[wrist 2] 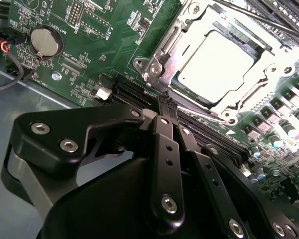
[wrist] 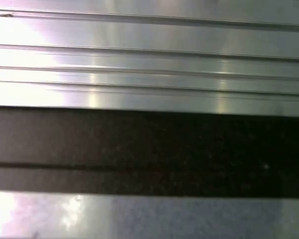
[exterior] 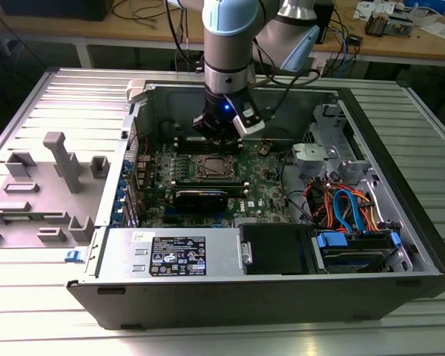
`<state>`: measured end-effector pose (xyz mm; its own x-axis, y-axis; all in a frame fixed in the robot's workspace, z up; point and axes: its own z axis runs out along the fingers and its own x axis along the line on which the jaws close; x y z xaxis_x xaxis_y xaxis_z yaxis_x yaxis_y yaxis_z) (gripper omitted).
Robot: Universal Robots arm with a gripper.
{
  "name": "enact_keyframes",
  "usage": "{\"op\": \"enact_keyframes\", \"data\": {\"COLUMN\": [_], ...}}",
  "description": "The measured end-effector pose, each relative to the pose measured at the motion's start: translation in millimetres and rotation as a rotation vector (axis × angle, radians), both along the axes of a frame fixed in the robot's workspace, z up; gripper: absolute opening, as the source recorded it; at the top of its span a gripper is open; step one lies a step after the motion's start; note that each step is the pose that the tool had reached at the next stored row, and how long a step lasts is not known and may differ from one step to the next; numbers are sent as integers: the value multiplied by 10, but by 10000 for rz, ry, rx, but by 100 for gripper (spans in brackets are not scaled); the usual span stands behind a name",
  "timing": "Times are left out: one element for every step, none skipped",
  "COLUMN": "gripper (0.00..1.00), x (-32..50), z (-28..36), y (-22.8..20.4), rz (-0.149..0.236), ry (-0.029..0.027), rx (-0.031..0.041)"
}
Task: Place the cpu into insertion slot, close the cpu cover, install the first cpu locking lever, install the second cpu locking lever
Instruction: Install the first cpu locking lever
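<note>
Hovering Over the Socket, Fingers Pressed Together

Looking first at the exterior view, we see the open computer case (exterior: pixel 267 297) lying on a ribbed aluminium table (exterior: pixel 52 319), its sheet-metal walls dull grey. Our gripper (exterior: pixel 221 138) hangs from the pale blue and grey arm above the far part of the green motherboard (exterior: pixel 263 182). Just on the near side of the gripper sits the insertion slot (exterior: pixel 210 168), a small square socket edged in silvery metal. Nearer still lies a long black graphics card (exterior: pixel 201 199). Toward the exterior view's right, orange and blue cables (exterior: pixel 345 208) curl over the drive bay. On the exterior view's left, a grey moulded fixture (exterior: pixel 48 193) with upright posts rests on the table.

In the second wrist view, the gripper (wrist 2: pixel 165 99) shows as matte black linkages with bright screw heads, and its two slim fingers (wrist 2: pixel 164 134) meet at the tips, closed on nothing. The tips sit over the long black memory slots (wrist 2: pixel 134 92) beside the socket. The cpu (wrist 2: pixel 217 64) lies flat in the insertion slot (wrist 2: pixel 162 57), its smooth silvery top catching the light. The cpu cover (wrist 2: pixel 199 107), a thin metal frame with a square window, lies down around the chip. A round coin battery (wrist 2: pixel 44 41) shines on the board.

In the first wrist view, we see ribbed brushed metal (wrist: pixel 149 55) above a dark, flat band (wrist: pixel 149 149).
</note>
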<state>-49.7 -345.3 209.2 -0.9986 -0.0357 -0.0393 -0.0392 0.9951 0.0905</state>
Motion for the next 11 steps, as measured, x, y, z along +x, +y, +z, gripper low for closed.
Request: {"op": "enact_keyframes", "data": {"gripper": [11,11,11,11,11,11,11,11,11,11,11], "x": [1,2,2,2,2,3,3,4,4,4,5], "z": [-3,-7,-13,-13,-17,-24,-31,-39,-43,-42,-42], "y": [-1,-2,-1,-2,-2,-2,-2,-2,-2,-3,-3], "rz": [-33,-60,-66,-68,-70,-73,-75,-77,-78,-79,-79], "ry": [5,15,18,20,23,28,32,37,40,42,42], "rx": [-3,0,1,-1,-1,1,0,-1,-1,-3,-3]}}
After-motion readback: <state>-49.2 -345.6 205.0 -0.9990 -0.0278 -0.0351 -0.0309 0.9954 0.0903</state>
